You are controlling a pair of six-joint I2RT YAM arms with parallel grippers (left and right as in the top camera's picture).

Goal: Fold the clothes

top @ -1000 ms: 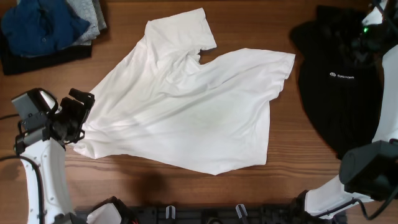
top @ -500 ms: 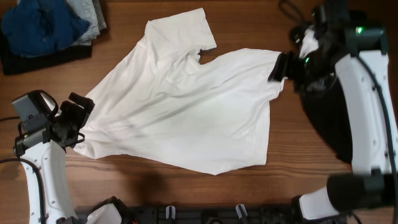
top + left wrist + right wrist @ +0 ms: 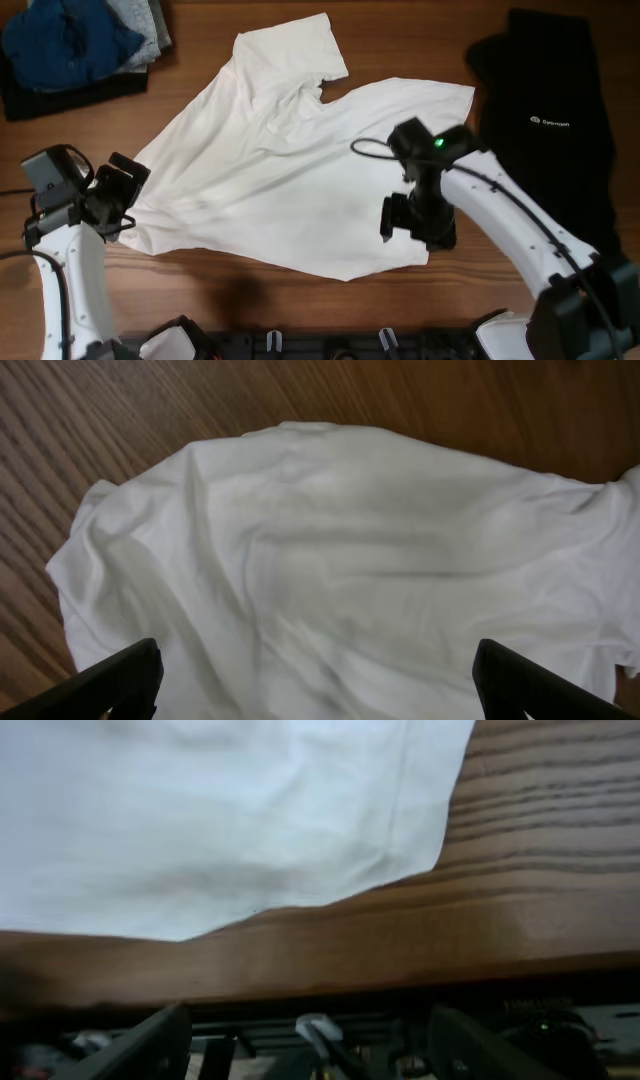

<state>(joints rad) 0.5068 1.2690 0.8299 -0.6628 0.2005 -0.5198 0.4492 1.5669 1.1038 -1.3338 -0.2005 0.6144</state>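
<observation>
The white T-shirt [image 3: 290, 165] lies spread and wrinkled across the middle of the wooden table, one sleeve pointing to the back. My left gripper [image 3: 128, 197] is at the shirt's left corner, open wide, with fabric [image 3: 330, 550] lying under and between its fingers [image 3: 125, 680]. My right gripper [image 3: 418, 225] hovers over the shirt's front right corner [image 3: 420, 830]. It is open, its dark fingers [image 3: 150, 1040] pointing toward the table's front edge with nothing between them.
A black garment with a small white logo [image 3: 545, 130] lies flat at the right. Folded blue and grey garments [image 3: 70, 45] sit at the back left. A black rail [image 3: 320, 345] runs along the table's front edge.
My right arm has swung from the far right back corner, past the shirt's right sleeve, down to the shirt's front right corner. The left arm has barely shifted.
</observation>
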